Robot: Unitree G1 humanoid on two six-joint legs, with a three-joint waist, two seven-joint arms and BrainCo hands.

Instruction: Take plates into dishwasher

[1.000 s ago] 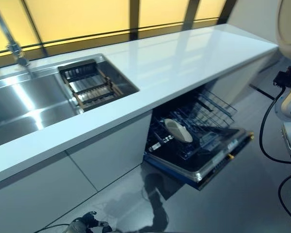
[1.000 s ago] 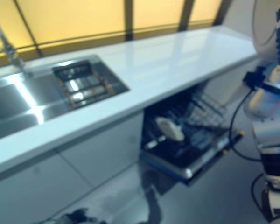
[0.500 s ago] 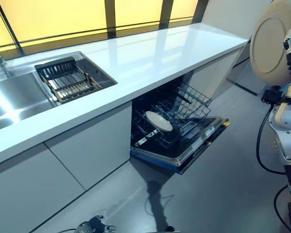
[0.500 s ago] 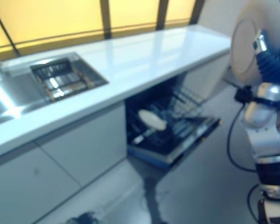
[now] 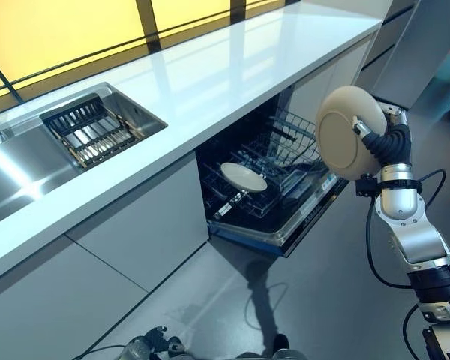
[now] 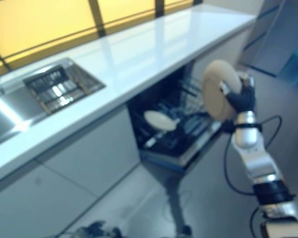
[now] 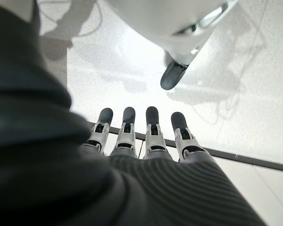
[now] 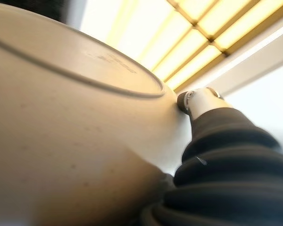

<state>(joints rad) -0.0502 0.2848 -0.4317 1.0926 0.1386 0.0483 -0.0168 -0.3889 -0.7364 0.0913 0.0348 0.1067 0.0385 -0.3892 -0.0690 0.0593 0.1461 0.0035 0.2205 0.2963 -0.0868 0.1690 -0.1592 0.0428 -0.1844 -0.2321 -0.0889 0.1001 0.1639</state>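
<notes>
Now your right hand (image 5: 384, 142) has swung in from the far right edge and sits just in front of the open dishwasher (image 5: 274, 191), with the plate (image 5: 349, 132) pinched on edge, its underside turned toward the camera. A second ago only a sliver of that plate showed at the upper right corner; half a second ago it was high and off to the side. The head camera has also turned, so the counter (image 5: 210, 82) and the sink (image 5: 30, 161) have slid across the picture without moving themselves. In the wrist view the thumb presses against the plate's underside and the plate fills nearly everything, so the hold looks firm, though the fingers behind it are hidden.

The pull-out rack (image 5: 285, 176) is out over the lowered door, and a second plate (image 5: 243, 178) already lies tilted in it. Your plate is near the rack's right end, above it and not touching.

Judging from this, you are past the carry and starting the placement. Next you will likely need to lower the plate and line its edge up with a free slot, keeping clear of the one already loaded.

Your left hand (image 7: 141, 136) hangs low with its fingers straight, holding nothing, above the floor (image 5: 322, 300).
</notes>
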